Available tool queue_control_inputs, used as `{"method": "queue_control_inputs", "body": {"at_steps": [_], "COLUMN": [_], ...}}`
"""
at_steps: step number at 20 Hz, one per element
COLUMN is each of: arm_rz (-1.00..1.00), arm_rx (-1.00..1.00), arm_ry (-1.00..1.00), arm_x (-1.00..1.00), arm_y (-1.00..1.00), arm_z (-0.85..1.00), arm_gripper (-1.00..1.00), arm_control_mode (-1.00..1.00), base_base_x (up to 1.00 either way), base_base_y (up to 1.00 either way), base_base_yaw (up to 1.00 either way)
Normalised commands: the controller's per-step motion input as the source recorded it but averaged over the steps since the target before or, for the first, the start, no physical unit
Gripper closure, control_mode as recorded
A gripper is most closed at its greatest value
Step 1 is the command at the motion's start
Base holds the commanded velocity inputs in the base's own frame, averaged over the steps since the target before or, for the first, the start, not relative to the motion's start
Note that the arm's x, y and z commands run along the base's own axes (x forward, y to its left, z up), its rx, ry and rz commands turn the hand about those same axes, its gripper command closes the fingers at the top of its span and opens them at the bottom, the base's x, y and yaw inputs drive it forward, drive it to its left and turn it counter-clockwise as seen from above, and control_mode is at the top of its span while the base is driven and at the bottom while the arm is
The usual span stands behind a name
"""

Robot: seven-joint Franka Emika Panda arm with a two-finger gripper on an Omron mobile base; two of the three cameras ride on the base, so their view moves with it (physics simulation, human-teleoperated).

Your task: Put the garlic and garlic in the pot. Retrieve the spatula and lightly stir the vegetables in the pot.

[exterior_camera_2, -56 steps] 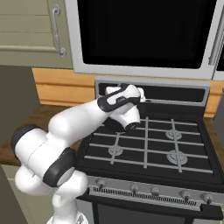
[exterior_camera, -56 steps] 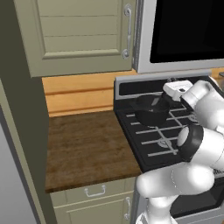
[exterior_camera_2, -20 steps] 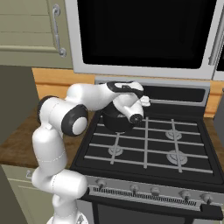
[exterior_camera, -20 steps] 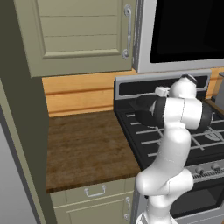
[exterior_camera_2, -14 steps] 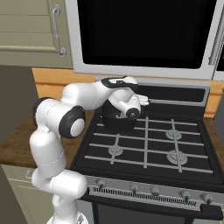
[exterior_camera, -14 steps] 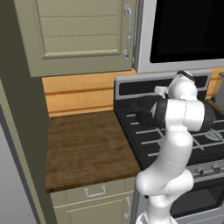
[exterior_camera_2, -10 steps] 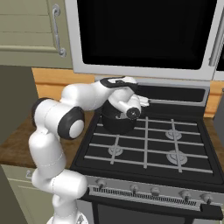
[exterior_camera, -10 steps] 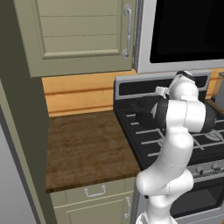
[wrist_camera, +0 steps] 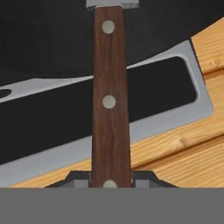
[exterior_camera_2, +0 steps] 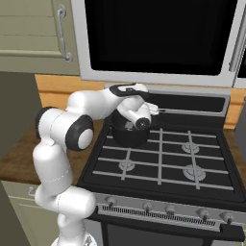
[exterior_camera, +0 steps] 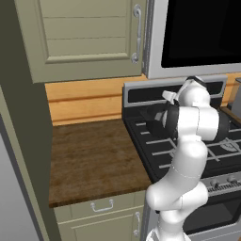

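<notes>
A black round cylindrical pot (exterior_camera_2: 129,132) sits at centre frame on the black stove's (exterior_camera_2: 192,185) rear left burner. The white arm's wrist hangs just above its rim. A dark microwave (exterior_camera_2: 163,38) fills the upper frame.

The pot (exterior_camera_2: 129,135) is seen resting on the stove (exterior_camera_2: 192,158), on its rear left burner grate.

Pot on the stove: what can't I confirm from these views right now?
- Inside of the pot: in the right base view the arm's wrist covers its mouth; in the left base view the forearm hides most of it. No garlic can be made out.
- Spatula: in the hand view the handle runs up from the shut gripper; the blade is cut off at the top edge.
- Whether the blade reaches into the pot: cannot tell.
</notes>
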Motion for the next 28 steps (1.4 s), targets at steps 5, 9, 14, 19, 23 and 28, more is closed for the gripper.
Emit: {"method": "queue_control_inputs", "body": {"at_steps": [5, 9, 14, 19, 23, 28], "arm_rz": [-0.02, -0.01, -0.05, -0.09, -0.08, -0.05], "arm_rx": [0.0, 0.02, 0.11, 0.24, 0.26, 0.18], "arm_ry": [0.01, 0.03, 0.1, 0.23, 0.21, 0.08], "arm_x": [-0.13, -0.13, -0.21, -0.03, 0.0, -0.03], "arm_y": [0.0, -0.05, -0.27, -0.35, -0.19, -0.08], "arm_z": [0.08, -0.02, -0.01, 0.0, -0.08, -0.08], "arm_gripper": [1.0, 1.0, 1.0, 1.0, 1.0, 1.0], "arm_control_mode": [-1.0, -1.0, -1.0, -1.0, -1.0, -1.0], "base_base_x": [0.0, 0.0, 0.0, 0.0, 0.0, 0.0], "base_base_y": [0.0, 0.0, 0.0, 0.0, 0.0, 0.0], "base_base_yaw": [0.0, 0.0, 0.0, 0.0, 0.0, 0.0]}}
